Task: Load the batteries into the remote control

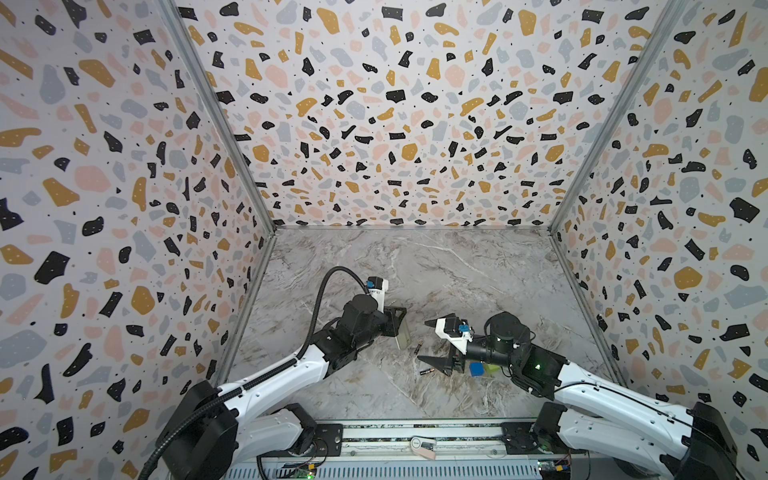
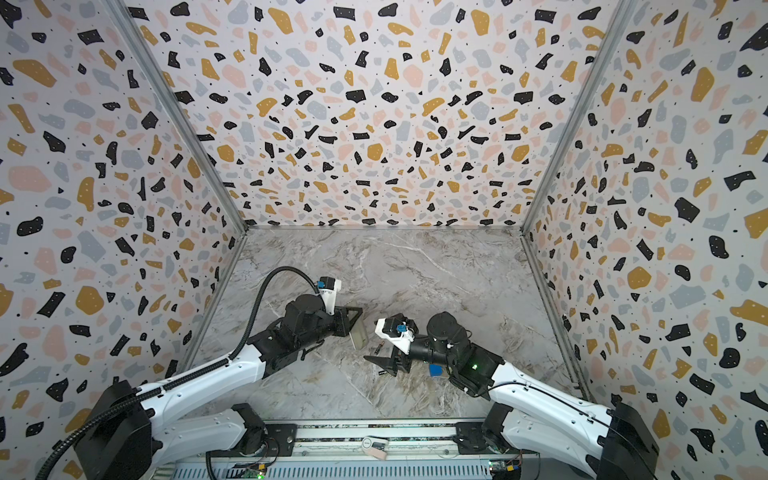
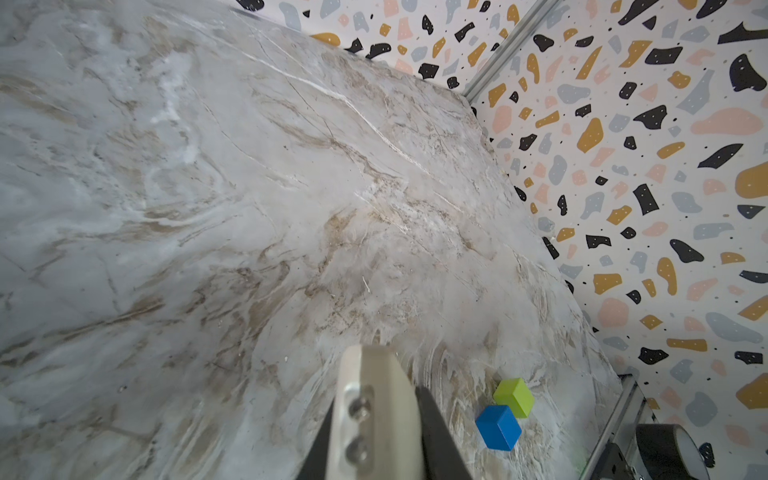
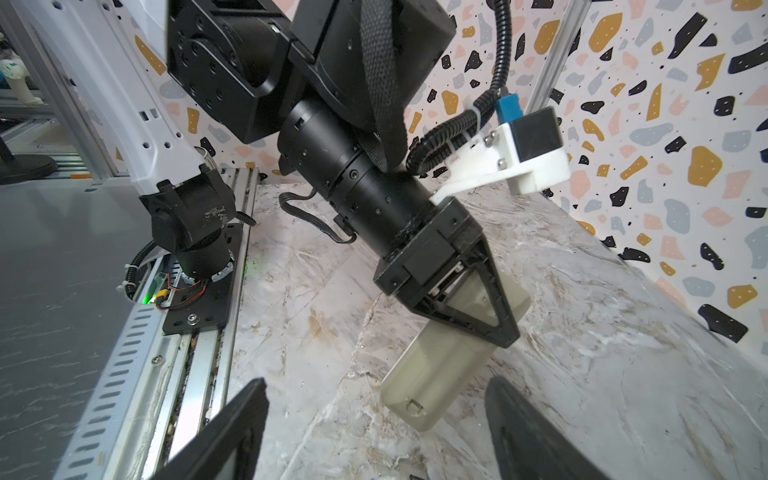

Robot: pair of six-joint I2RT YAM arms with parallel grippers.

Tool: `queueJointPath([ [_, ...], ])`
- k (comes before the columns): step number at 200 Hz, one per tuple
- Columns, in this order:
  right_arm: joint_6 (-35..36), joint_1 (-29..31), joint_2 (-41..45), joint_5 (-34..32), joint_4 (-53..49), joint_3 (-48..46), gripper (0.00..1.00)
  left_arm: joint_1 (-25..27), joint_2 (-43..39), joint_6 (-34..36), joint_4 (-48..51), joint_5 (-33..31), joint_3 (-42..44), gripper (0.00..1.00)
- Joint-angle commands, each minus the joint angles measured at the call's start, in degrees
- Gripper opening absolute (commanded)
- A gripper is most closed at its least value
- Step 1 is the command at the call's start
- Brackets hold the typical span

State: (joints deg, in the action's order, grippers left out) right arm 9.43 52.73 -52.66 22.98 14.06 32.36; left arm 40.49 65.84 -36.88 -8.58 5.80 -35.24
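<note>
Gripping the remote (image 4: 440, 365) by its upper part, left jaws clamped, tilting it low end toward the table (image 1: 415, 270), probably to steady the back recess for loading. Right jaws apart, close by the far battery (image 1: 417, 347); near battery (image 1: 427, 370) loose on table, centre. Remote off-white, plain back, metal contact at low end. Both batteries black, copper-tipped.

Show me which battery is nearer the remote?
The rear battery, right beside the remote; the front battery lies farther away, nearer the camera.
</note>
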Motion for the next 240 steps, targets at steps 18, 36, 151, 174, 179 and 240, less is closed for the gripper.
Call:
queueJointPath([
  [18, 5.3, -0.4, 2.8, -1.9, 3.0, -2.1, 0.82, -0.5, 0.5, 1.5, 1.6, 7.0, -0.9, 0.0],
  [36, 8.3, -0.3, 2.7, -0.8, 6.2, -3.9, 0.82, -0.7, 0.9, 2.6, 4.3, 9.4, -1.6, 0.0],
  [151, 23.5, 5.4, -2.5, -0.9, 9.6, -6.5, 0.65, -4.4, 1.1, 1.9, 3.1, 23.6, -0.9, 0.0],
  [174, 25.4, 7.6, -5.4, -4.9, 8.4, -5.5, 0.64, -6.2, 0.6, 1.6, 3.4, 26.0, -1.0, 0.0],
  [179, 25.6, 7.8, -6.0, -5.5, 8.3, -5.4, 0.64, -6.4, 0.4, 1.6, 3.6, 26.3, -0.9, 0.0],
  [240, 28.3, 10.0, -10.2, -13.0, 10.3, -4.5, 0.52, -6.8, -0.2, 0.1, 1.9, 30.6, 0.3, 0.0],
])
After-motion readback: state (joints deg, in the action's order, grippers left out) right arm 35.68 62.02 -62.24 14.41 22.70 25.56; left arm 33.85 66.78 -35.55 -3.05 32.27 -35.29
